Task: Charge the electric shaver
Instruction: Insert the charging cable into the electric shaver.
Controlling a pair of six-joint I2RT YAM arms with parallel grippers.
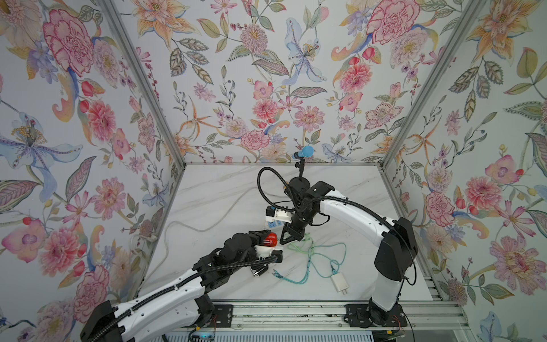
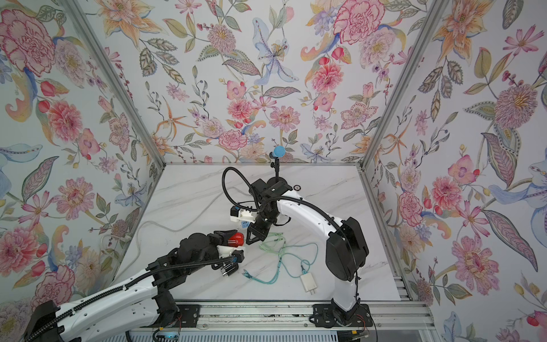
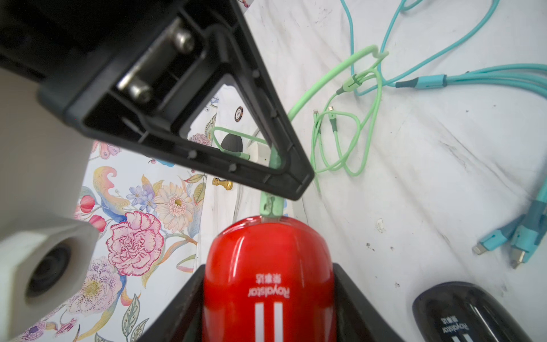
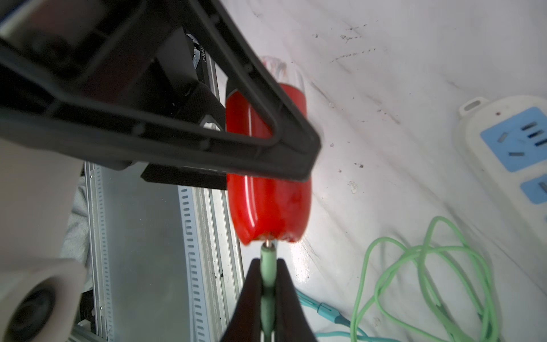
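Note:
A glossy red electric shaver (image 3: 268,266) is held off the table, with my left gripper (image 3: 268,277) shut on its body. Both top views show it at the centre (image 1: 270,239) (image 2: 236,239). My right gripper (image 4: 268,262) is shut on a light green plug (image 4: 268,254) and points at the shaver's (image 4: 266,204) end. The plug's metal tip meets the port there, and a sliver of metal shows between them. In the left wrist view the plug (image 3: 270,207) sits against the shaver's end under the right gripper's fingers (image 3: 296,183). The green cable (image 1: 307,245) trails onto the table.
A white power strip (image 4: 503,142) with blue sockets lies just behind the grippers, its cord (image 1: 192,228) running left. A teal multi-head cable (image 1: 313,266) and a white adapter (image 1: 339,282) lie front right. A black shaver (image 3: 467,314) lies beside the left gripper. A blue microphone (image 1: 306,151) stands at the back.

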